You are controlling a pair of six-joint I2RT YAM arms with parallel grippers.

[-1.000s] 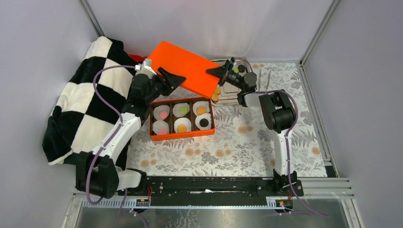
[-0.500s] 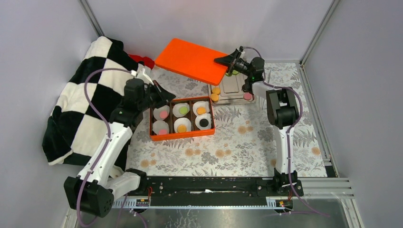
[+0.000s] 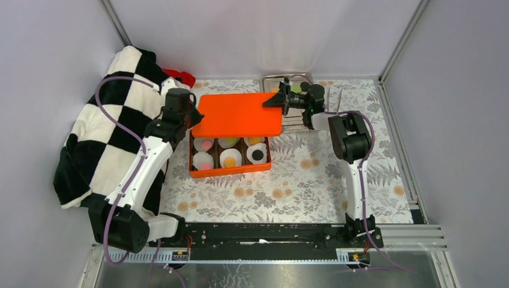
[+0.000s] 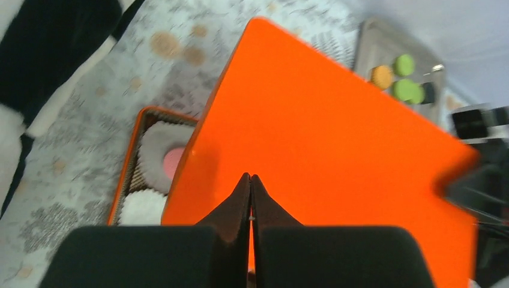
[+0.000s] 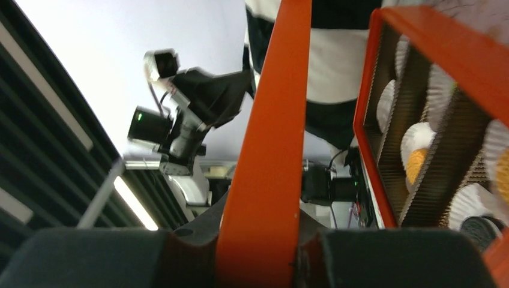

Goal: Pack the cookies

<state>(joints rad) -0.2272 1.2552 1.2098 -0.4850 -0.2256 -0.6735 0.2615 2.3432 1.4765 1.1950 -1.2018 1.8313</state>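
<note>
Right hand (image 5: 258,252) grips the orange lid (image 3: 240,114) edge-on above the box (image 3: 230,173); the left wrist view shows the left hand (image 4: 250,180) clenched empty, cookies (image 4: 405,64) on the tray (image 4: 365,45)

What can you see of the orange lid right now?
The lid is a flat, smooth orange rectangle with rounded corners, plastic by its look. It lies roughly level above the back of the orange box, hiding its rear edge; contact with the box cannot be told. The right pincer clamps its right edge. The left pincer, shut, sits at its left edge without gripping it.
</note>
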